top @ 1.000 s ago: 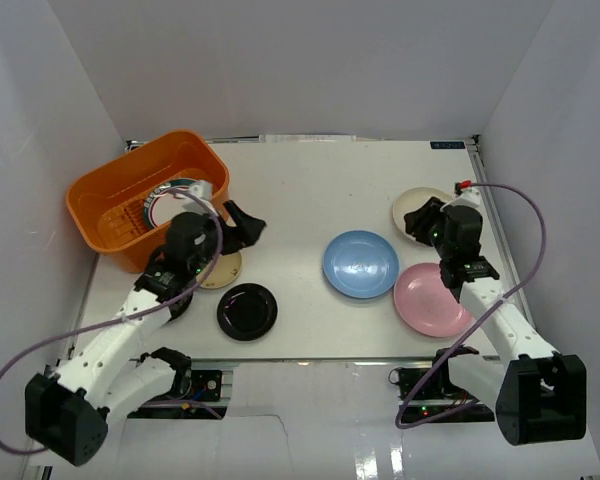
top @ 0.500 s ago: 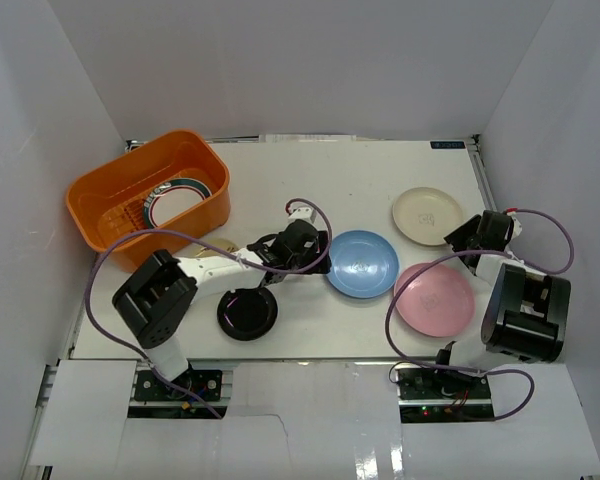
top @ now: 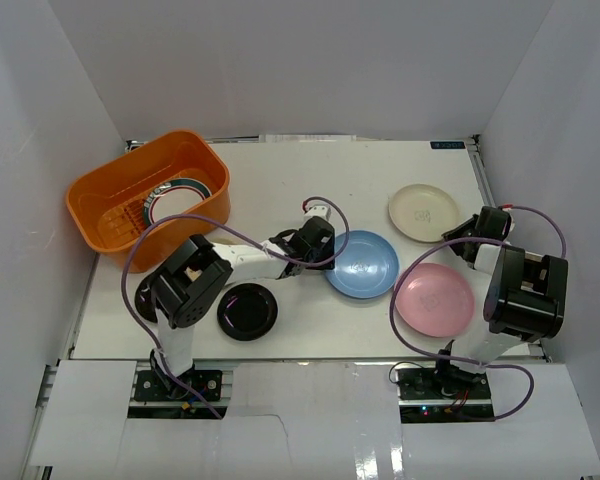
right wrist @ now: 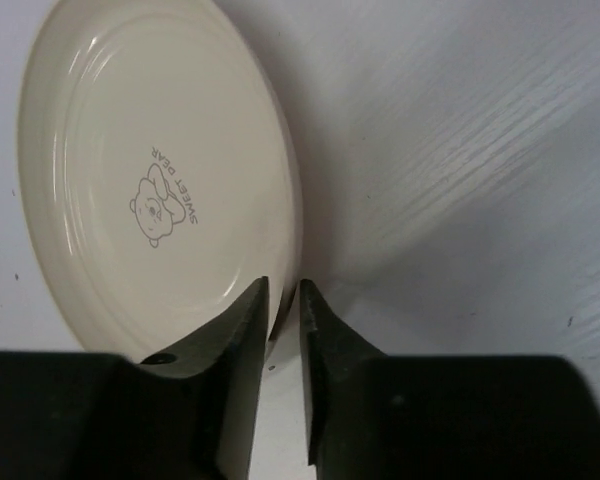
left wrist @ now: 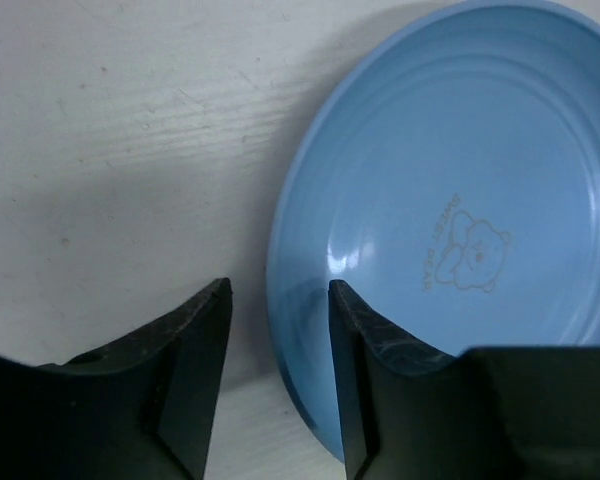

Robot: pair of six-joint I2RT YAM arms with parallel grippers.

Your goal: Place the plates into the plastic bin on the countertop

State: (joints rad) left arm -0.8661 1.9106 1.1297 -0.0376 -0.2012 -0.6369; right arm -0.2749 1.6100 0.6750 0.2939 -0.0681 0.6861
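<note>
Fingers point(left wrist: 180, 380) of left end effector point(left wrist: 278, 300) spread astride rim of light blue plate point(left wrist: 460, 200) on table point(left wrist: 110, 130); right end effector point(right wrist: 283, 300) pinching cream plate point(right wrist: 150, 180) rim.

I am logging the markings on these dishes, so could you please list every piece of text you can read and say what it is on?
"SWEET BEAR": printed inside the cream plate, clear in the right wrist view.
"SWEET BEAR": printed inside the light blue plate, faint but legible in the left wrist view.
Blue label at the far edge of the countertop: too small to read.
</note>
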